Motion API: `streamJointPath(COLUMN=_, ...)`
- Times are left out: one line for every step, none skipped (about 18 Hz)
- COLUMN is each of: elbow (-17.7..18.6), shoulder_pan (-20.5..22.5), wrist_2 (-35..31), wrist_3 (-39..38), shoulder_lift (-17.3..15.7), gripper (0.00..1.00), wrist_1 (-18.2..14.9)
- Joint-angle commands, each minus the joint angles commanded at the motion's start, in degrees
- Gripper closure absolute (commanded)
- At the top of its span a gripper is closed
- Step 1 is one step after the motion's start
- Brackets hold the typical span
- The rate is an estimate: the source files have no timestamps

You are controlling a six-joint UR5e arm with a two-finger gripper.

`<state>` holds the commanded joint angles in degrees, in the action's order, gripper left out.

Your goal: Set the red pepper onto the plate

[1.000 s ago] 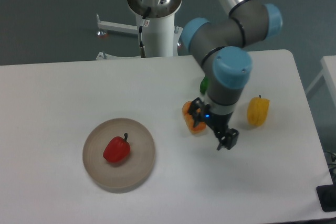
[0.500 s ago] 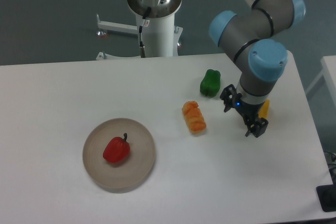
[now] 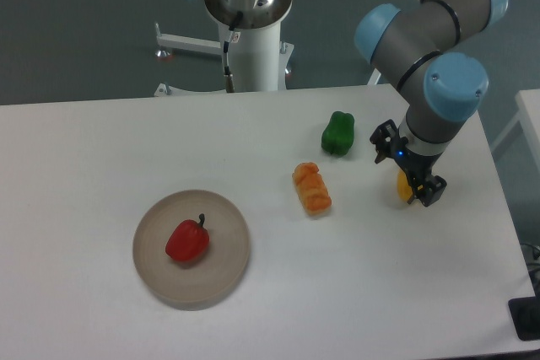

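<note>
Resting on plate (image 3: 228,271) | red pepper (image 3: 186,241) glossy, dark-stemmed

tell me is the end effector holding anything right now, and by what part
No, nothing. The end effector sits in front of the yellow pepper, hiding part of it. The red pepper lies free on the plate.

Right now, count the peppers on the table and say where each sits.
4: the red pepper on the plate, a green and an orange pepper mid-table, a yellow pepper partly hidden behind the gripper.
</note>
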<state>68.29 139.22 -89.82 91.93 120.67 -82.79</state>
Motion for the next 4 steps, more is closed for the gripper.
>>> streamJointPath(elbow=0.0, shoulder_pan=0.0, wrist_2=0.1, wrist_3=0.0, shoulder_lift=0.0, gripper=0.0, wrist_1=0.0)
streamJointPath(elbow=0.0, shoulder_pan=0.0, wrist_2=0.1, wrist_3=0.0, shoulder_lift=-0.1, gripper=0.0, wrist_1=0.0)
streamJointPath(elbow=0.1, shoulder_pan=0.0, wrist_2=0.1, wrist_3=0.0, shoulder_lift=-0.1, gripper=0.0, wrist_1=0.0)
streamJointPath(elbow=0.2, shoulder_pan=0.0, wrist_2=0.1, wrist_3=0.0, shoulder_lift=-0.1, gripper=0.0, wrist_1=0.0)
